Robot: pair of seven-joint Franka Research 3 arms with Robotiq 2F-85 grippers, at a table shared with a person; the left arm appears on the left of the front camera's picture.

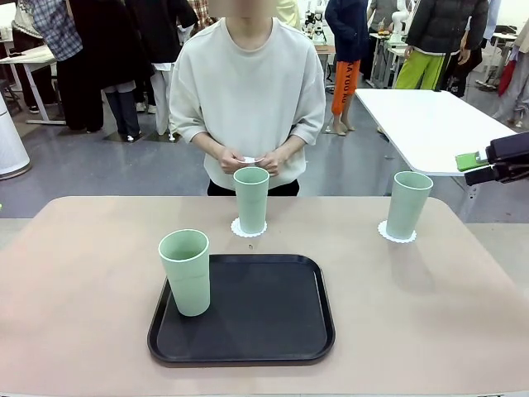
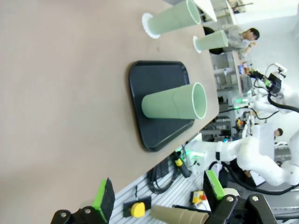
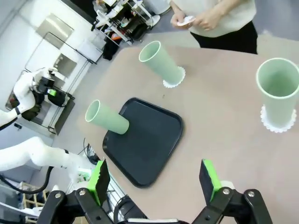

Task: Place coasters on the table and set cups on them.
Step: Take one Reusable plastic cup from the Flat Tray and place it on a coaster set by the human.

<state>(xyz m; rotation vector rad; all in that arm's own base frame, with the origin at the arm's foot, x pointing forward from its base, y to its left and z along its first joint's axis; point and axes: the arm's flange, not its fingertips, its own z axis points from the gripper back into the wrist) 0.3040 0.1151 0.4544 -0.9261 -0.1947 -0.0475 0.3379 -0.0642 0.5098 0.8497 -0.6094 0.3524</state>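
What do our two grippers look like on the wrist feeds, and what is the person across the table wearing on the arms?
The left gripper and right gripper are both black, with jointed, bolted finger links and bright green pads on the two fingers. The person's sleeves are loose and off-white, ending at the forearm.
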